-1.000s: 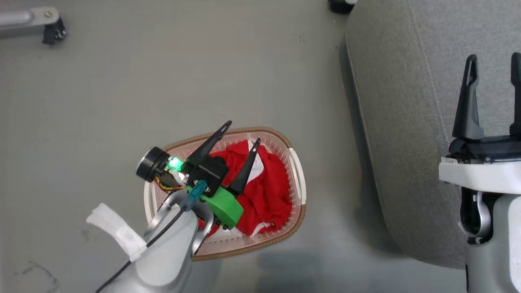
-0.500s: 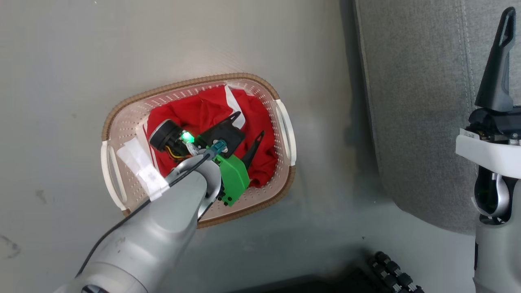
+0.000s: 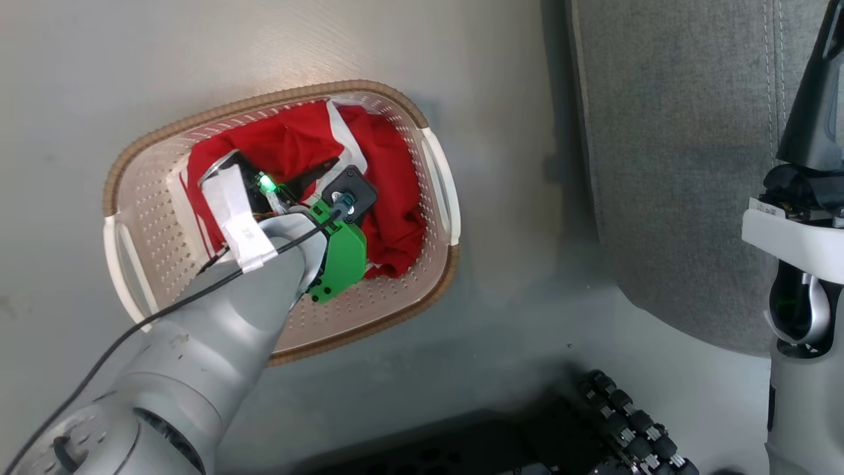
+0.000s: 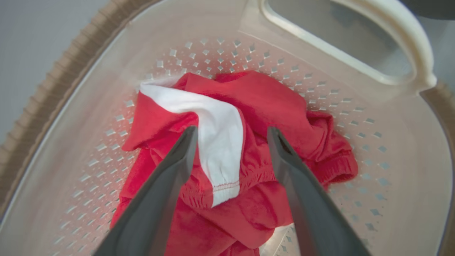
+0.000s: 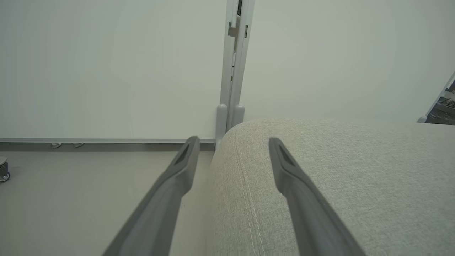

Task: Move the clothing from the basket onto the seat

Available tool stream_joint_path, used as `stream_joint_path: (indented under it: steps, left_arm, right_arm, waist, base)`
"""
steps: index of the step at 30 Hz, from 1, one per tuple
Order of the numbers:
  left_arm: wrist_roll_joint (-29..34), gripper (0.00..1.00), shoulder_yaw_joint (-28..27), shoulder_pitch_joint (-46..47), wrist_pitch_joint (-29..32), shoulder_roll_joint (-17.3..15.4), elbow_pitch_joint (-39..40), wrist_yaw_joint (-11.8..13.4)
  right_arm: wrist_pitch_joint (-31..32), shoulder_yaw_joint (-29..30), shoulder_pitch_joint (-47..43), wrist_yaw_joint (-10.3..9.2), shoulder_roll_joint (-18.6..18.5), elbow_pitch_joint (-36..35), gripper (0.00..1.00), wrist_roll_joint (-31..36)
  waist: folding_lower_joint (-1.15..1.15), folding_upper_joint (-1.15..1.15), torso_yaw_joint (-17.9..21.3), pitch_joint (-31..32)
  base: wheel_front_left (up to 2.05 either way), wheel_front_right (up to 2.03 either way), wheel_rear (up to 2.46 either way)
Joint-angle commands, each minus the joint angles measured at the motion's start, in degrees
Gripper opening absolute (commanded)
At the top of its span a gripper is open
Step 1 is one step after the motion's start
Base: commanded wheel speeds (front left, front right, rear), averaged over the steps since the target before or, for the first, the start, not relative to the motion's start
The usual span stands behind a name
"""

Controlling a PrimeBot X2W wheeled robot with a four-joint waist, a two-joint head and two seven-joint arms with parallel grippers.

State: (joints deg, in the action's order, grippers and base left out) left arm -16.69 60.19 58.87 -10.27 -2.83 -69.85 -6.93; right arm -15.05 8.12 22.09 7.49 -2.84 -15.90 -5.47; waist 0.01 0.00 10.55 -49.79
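Clothing (image 4: 256,106) all in basket (image 3: 277,99), bunched toward its far rim and the handle end nearest seat (image 3: 672,165). Left gripper (image 4: 231,131) down inside basket, fingers spread, straddling white panel (image 4: 220,117); nothing pinched, contact with fabric unclear. Right gripper (image 5: 233,140) spread too, empty, over seat's rounded edge. Basket on floor (image 3: 461,53), beside seat, not touching.

Parted end effector (image 4: 233,128) over clothing (image 4: 263,103) in basket (image 4: 373,117)
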Motion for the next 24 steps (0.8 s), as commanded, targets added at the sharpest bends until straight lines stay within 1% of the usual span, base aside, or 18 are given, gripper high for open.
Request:
stream_joint_path:
  steps: [1,7,12,16,17,18,20,24]
  left_arm:
    - [1.3,1.00,0.9,1.4,-0.4,-0.3,-0.8,1.0]
    - [4.5,1.00,4.0,3.6,-1.0,-0.6,-2.5,4.6]
    - [5.2,1.00,5.1,4.9,0.0,-1.4,-3.4,7.0]
    - [5.4,1.00,5.5,5.6,0.8,-1.7,-3.7,8.2]
    - [5.3,0.42,5.5,5.8,0.8,-1.7,-3.7,8.5]
    - [5.4,0.00,5.7,5.9,0.7,-1.7,-3.7,8.5]
    - [4.7,0.00,5.5,5.8,-0.2,-1.6,-3.7,7.8]
    - [3.3,0.00,4.5,4.3,-2.7,-1.3,-3.4,7.6]
  right_arm:
    - [-0.2,-0.2,0.6,0.00,-0.1,0.0,1.00,-0.4]
    - [-0.2,-0.8,1.0,0.00,-0.1,-0.4,1.00,-0.9]
    - [-0.2,-1.6,1.6,0.00,-0.1,-0.3,1.00,-1.5]
    - [-0.2,-1.9,1.9,0.00,-0.1,-0.3,1.00,-1.7]
    - [-0.2,-1.9,2.0,0.00,-0.1,-0.2,1.00,-1.7]
    - [-0.2,-2.0,2.1,0.00,-0.1,-0.1,1.00,-1.7]
    - [-0.2,-1.9,2.1,0.00,-0.1,0.2,1.00,-1.5]
    - [-0.2,-1.8,1.7,0.00,-0.1,1.0,1.00,-1.1]
  waist:
    - [-0.01,0.00,0.9,-1.1]
    - [-0.01,0.00,1.6,-2.8]
    - [-0.01,0.00,2.4,-4.1]
    - [-0.01,0.00,2.7,-5.1]
    - [-0.01,0.00,2.8,-5.2]
    - [-0.01,0.00,2.8,-5.3]
    - [-0.01,0.00,2.6,-5.2]
    - [-0.01,0.00,1.9,-3.1]
  base:
    - [0.00,0.00,0.00]
    - [0.00,0.00,0.00]
    - [0.00,0.00,0.00]
    - [0.00,0.00,0.00]
    - [0.00,0.00,0.00]
    - [0.00,0.00,0.00]
    - [0.00,0.00,0.00]
    - [0.00,0.00,0.00]
